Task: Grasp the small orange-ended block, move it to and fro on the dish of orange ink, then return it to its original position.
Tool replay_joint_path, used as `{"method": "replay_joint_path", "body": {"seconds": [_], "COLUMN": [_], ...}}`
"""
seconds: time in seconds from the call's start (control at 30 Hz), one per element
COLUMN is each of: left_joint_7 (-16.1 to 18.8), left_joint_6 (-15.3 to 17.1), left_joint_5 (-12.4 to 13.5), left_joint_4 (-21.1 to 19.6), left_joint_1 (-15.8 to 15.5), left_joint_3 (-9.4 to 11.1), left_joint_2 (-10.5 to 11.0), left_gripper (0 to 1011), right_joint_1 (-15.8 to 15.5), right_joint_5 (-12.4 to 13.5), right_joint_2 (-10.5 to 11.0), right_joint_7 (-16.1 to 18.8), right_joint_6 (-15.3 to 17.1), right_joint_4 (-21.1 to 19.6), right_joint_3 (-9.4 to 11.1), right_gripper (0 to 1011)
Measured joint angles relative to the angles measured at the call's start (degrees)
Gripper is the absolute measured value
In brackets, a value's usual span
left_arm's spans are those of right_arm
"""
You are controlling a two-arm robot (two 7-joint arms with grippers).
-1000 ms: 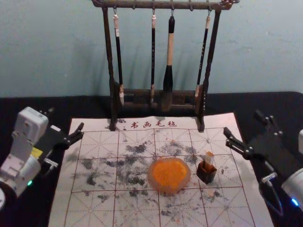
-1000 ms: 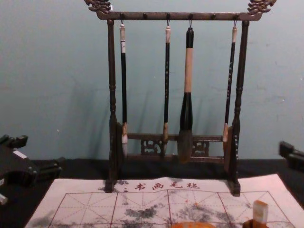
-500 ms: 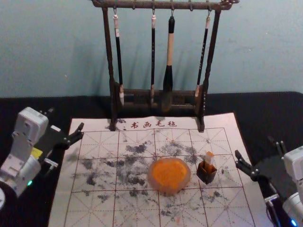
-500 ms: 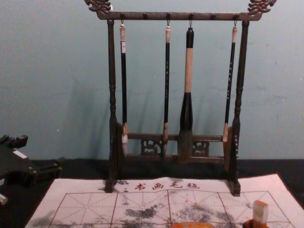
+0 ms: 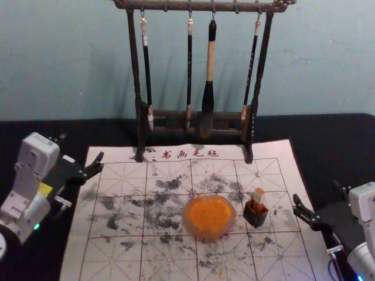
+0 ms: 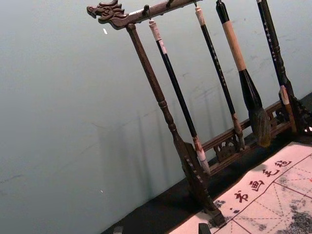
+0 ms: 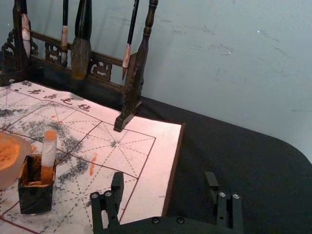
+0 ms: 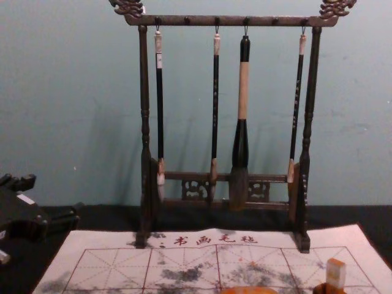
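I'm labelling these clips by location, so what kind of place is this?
Probably a calligraphy practice table: brushes hang from a wooden rack, and a gridded felt mat carries ink smudges and a dish of orange ink.

orange ink (image 5: pixel 209 215) | block (image 7: pixel 49 153) — white, orange ends | mat (image 5: pixel 170 266) — pale, red grid

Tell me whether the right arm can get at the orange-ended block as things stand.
Probably yes. The block pokes up out of its square holder, the right end effector hangs open and empty off to its right, and nothing seems to stand between them.
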Motion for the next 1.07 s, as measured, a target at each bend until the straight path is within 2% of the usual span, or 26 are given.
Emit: {"method": "replay_joint_path", "body": {"seconds": [1.07], "left_joint_7": [0.00], "left_joint_6": [0.00], "left_joint_5": [0.00], "left_joint_4": [0.00], "left_joint_1": [0.00], "left_joint_3": [0.00], "left_joint_2": [0.00], "left_gripper": [1001], "right_joint_1": [-0.11], "right_joint_5": [-0.26], "right_joint_2": [0.39], "right_joint_7": [-0.01], "right_joint_6": [-0.52], "right_joint_4": [-0.34], "right_joint_3": [-0.36], "right_gripper": [1002]}}
